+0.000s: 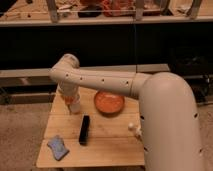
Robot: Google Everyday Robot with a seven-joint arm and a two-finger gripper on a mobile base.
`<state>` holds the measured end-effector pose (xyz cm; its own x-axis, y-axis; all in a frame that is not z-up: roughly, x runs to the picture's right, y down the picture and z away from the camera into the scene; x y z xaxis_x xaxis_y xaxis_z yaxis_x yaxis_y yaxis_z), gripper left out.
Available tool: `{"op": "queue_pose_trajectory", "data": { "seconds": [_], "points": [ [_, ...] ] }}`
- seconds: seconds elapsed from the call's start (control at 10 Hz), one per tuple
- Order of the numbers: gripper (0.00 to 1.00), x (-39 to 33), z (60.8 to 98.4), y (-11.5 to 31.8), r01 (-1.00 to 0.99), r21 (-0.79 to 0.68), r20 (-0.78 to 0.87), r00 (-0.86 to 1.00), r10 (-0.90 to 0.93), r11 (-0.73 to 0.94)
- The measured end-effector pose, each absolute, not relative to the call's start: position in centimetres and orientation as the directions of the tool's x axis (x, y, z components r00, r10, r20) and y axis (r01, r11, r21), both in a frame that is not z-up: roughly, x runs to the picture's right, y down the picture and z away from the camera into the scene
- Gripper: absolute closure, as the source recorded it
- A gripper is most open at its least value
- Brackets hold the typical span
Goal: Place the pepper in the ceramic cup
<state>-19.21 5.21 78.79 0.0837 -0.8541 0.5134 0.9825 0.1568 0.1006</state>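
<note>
Small light wooden table [102,131]. Gripper [74,102] hangs over its far-left part, close above a small off-white ceramic cup [75,107]. Right of the jaws: round orange plate [109,102]. Nearer than them: long black bar-shaped object [84,130]; nearer still, front-left, crumpled blue cloth [57,147].

lab/workshop | cluttered metal shelving [107,15] behind | small wooden table [105,145] | gripper [74,104] over table
</note>
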Motion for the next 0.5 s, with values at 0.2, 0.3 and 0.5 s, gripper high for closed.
{"op": "queue_pose_trajectory", "data": {
  "seconds": [0.2, 0.3, 0.5],
  "points": [
    [0.20, -19.30, 78.85, 5.07, 0.982, 0.101, 0.517, 0.087, -0.852, 0.161],
    [0.20, -19.18, 78.94, 4.99, 0.982, 0.098, 0.515, 0.089, -0.852, 0.161],
    [0.20, -18.95, 78.91, 4.94, 0.982, 0.088, 0.511, 0.101, -0.854, 0.169]
  ]
}}
